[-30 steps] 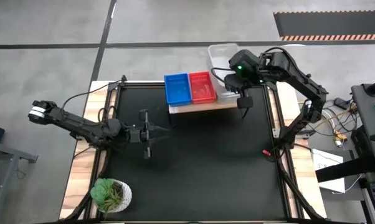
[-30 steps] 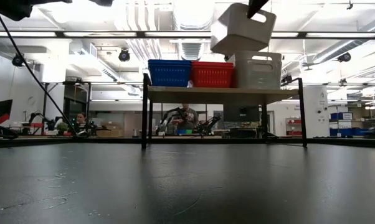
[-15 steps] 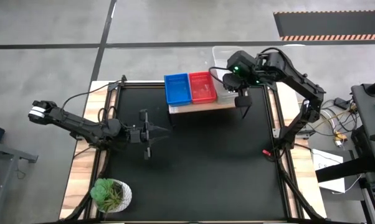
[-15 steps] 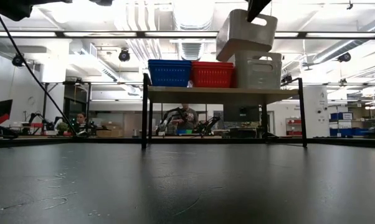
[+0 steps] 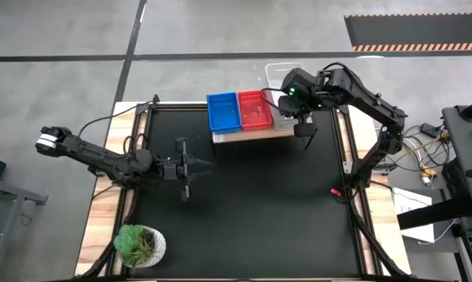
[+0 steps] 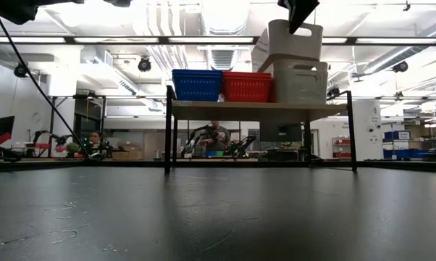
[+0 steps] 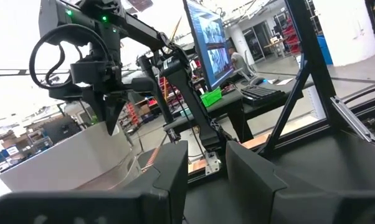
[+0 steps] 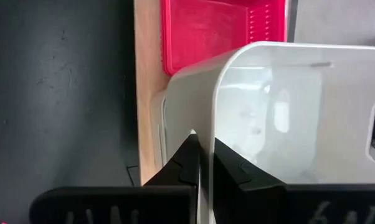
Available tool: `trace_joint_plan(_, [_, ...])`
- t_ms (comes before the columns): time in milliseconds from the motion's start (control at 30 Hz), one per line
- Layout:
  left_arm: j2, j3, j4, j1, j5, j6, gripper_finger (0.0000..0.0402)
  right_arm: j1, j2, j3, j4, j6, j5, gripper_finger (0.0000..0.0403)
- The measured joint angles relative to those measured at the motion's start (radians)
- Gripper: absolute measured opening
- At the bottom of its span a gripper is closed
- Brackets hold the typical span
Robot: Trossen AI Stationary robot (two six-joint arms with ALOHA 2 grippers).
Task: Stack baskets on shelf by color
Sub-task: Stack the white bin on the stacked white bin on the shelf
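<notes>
A blue basket [image 5: 223, 111], a red basket [image 5: 255, 110] and a white basket [image 6: 300, 81] stand side by side on the light-wood shelf [image 6: 258, 110] at the table's far edge. My right gripper [image 6: 298, 11] is above the shelf's right end, shut on a second white basket [image 6: 296, 40]. That basket sits nearly upright, its bottom inside the lower white one. My left gripper [image 5: 197, 167] is open and empty, high over the table's left middle. My right gripper pinches the upper white basket's side wall at its rim [image 8: 203, 118], one finger [image 8: 228, 165] inside the basket and one finger [image 8: 186, 162] outside. The fingers come from above, pointing down. The basket's bottom rests inside the lower white basket's rim [image 8: 159, 124].
A potted green plant [image 5: 139, 244] stands at the table's near left corner. The black table [image 5: 252, 204] lies between the shelf and the near edge. The left wrist view shows my right arm [image 7: 88, 56] over the white baskets [image 7: 69, 162].
My right gripper has gone slightly toward the table's left and down over the shelf's right end. The white basket it holds has turned from tilted to nearly upright and has dropped into the white basket on the shelf.
</notes>
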Motion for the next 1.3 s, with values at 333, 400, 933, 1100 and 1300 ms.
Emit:
trace_joint_plan(333, [0.000,0.000,0.000,0.000,0.000,0.000,0.0093,0.000,0.000,-0.032,-0.001,0.010,0.076,0.0008])
trace_joint_plan(400, [0.000,0.000,0.000,0.000,0.000,0.000,0.0093,0.000,0.000,-0.035,0.000,0.008,0.076,0.0008])
trace_joint_plan(933, [0.000,-0.001,0.000,0.000,0.000,0.000,0.0093,0.000,0.037,-0.049,0.000,0.006,0.068,0.0009])
trace_joint_plan(1100, [0.000,-0.001,0.000,0.000,0.000,0.000,0.0093,0.000,0.066,-0.049,0.000,0.008,0.067,0.0012])
trace_joint_plan(1300, [0.000,-0.001,-0.001,0.000,0.000,0.000,0.0093,0.000,0.087,-0.049,0.000,0.020,0.067,0.0041])
